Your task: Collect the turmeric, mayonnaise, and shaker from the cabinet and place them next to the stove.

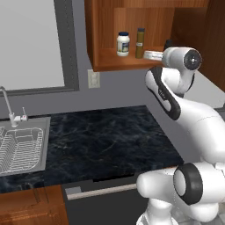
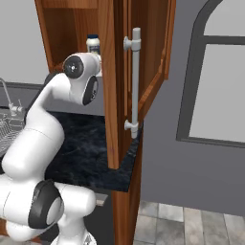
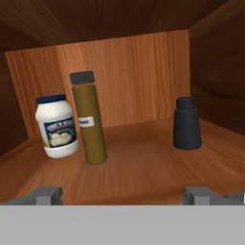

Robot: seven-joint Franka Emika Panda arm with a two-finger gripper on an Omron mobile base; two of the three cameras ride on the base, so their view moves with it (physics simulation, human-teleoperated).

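Observation:
The open wooden cabinet [image 1: 110, 61] holds three things on its shelf floor. The mayonnaise [image 3: 56, 127] is a squat white jar with a blue lid, standing at the left. Just right of it rises the turmeric [image 3: 88, 119], a slim olive-brown bottle with a dark cap. The shaker [image 3: 186, 123], small and dark, stands apart at the right. My gripper [image 3: 124, 196] is open at the shelf's front edge, facing in, with nothing between its fingertips [image 3: 48, 195]. From the left base view the hand [image 1: 151, 55] reaches in right of the turmeric [image 1: 140, 43] and mayonnaise [image 1: 123, 44]. The stove is out of view.
The cabinet door [image 2: 143, 72] stands open to my right, its metal bar handle [image 2: 135, 81] facing out. Below lies a dark marble counter [image 1: 105, 140], with a steel sink [image 1: 22, 149] and faucet [image 1: 9, 105] at its left. A window fills the wall above the sink.

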